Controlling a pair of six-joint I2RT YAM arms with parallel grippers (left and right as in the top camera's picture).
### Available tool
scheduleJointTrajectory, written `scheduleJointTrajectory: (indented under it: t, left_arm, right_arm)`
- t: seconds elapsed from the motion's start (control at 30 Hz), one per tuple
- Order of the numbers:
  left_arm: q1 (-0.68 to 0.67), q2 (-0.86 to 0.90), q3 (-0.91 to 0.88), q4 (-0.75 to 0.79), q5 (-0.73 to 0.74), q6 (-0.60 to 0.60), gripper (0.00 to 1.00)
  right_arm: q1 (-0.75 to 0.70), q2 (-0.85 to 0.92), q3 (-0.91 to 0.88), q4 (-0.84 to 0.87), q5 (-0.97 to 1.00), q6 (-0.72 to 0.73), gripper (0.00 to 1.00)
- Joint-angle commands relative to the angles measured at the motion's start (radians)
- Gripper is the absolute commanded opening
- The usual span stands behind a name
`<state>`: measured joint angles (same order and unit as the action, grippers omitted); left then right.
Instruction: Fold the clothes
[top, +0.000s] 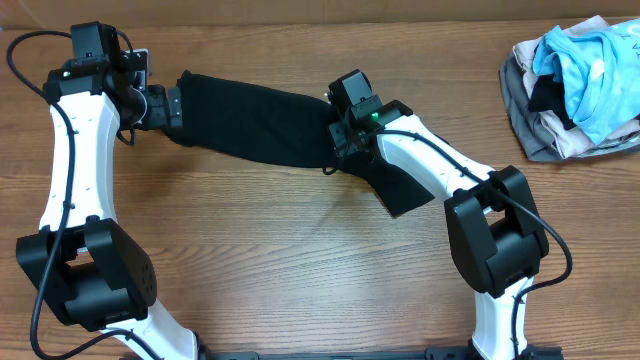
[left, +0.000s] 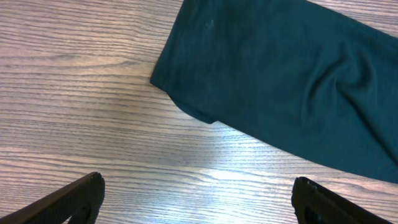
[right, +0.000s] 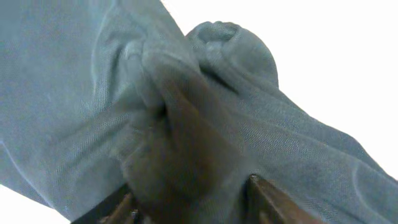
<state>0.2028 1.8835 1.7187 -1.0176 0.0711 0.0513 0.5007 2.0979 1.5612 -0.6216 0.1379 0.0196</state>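
The black garment (top: 250, 125) lies stretched across the far middle of the wooden table, from upper left down to the centre right. Its white logo is not visible. My left gripper (top: 175, 103) is at the garment's left end. In the left wrist view it (left: 199, 186) is open and empty over bare wood, with the garment's edge (left: 280, 74) just ahead. My right gripper (top: 340, 150) is on the garment's right part. In the right wrist view its fingers (right: 189, 193) are closing around a bunched fold of the fabric (right: 74, 93).
A bundle of light-blue, grey and beige garments (top: 575, 85) lies at the far right corner of the table (top: 300, 270). Both arm bases stand at the near edge.
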Motion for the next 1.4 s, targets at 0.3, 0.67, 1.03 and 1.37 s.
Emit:
scheduleJointTrajectory:
  t: [0.3,0.67,1.03,1.37]
  left_arm:
    - [-0.008,0.010,-0.008,0.037,0.008,-0.010,0.91]
    - [-0.008,0.006,0.036,0.064,0.119,-0.008,0.92]
    - [-0.039,0.007,0.035,0.092,0.282,0.161,0.92]
    - [-0.182,0.143,0.036,0.382,0.254,0.248,1.00]
  right_arm:
    - [-0.037,-0.041,0.036,-0.039,-0.003,0.037,0.04]
    - [-0.053,-0.296,0.168,-0.376,-0.171,0.053,0.04]
    - [-0.053,-0.321,0.159,-0.594,-0.253,0.085,0.04]
    - [-0.053,-0.321,0.159,-0.603,-0.252,0.085,0.04]
